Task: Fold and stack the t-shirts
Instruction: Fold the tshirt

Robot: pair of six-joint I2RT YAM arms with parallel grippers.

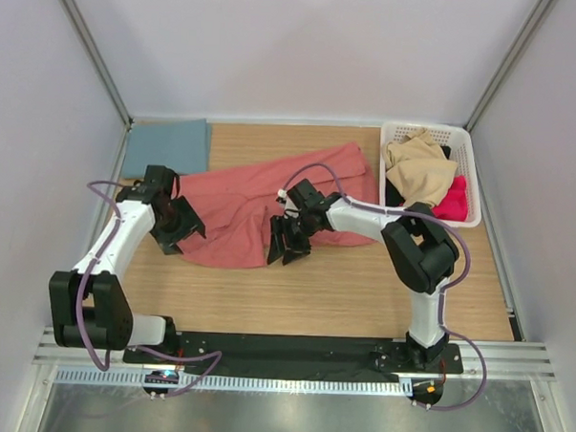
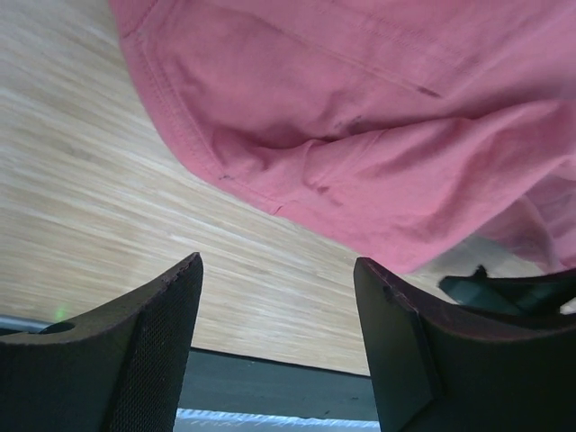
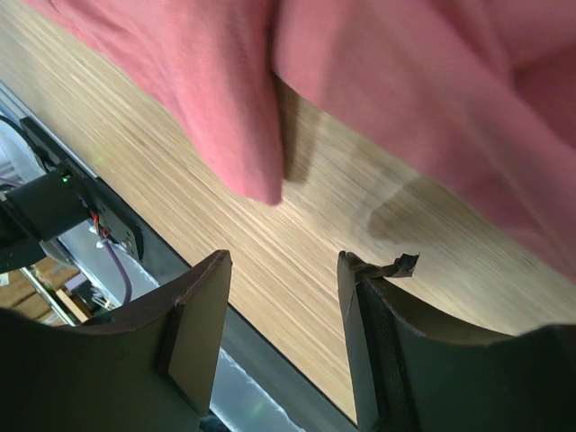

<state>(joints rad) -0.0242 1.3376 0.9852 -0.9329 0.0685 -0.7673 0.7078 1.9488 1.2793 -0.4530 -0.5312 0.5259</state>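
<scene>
The salmon-red t-shirt (image 1: 255, 200) lies crumpled across the middle of the wooden table, stretching toward the back right. A teal-blue t-shirt (image 1: 167, 146) lies folded flat at the back left corner. My left gripper (image 1: 180, 232) hovers open at the red shirt's left edge, holding nothing. In the left wrist view the hem of the red shirt (image 2: 378, 135) sits just beyond the left gripper (image 2: 279, 310), with bare wood between the fingers. My right gripper (image 1: 289, 245) is open at the shirt's near edge. The right wrist view shows a fold of the red shirt (image 3: 234, 108) ahead of the empty right gripper (image 3: 283, 310).
A white basket (image 1: 474, 186) at the back right holds tan, black and pink clothes. Grey walls close in the table on three sides. The black base rail (image 1: 292, 348) runs along the near edge.
</scene>
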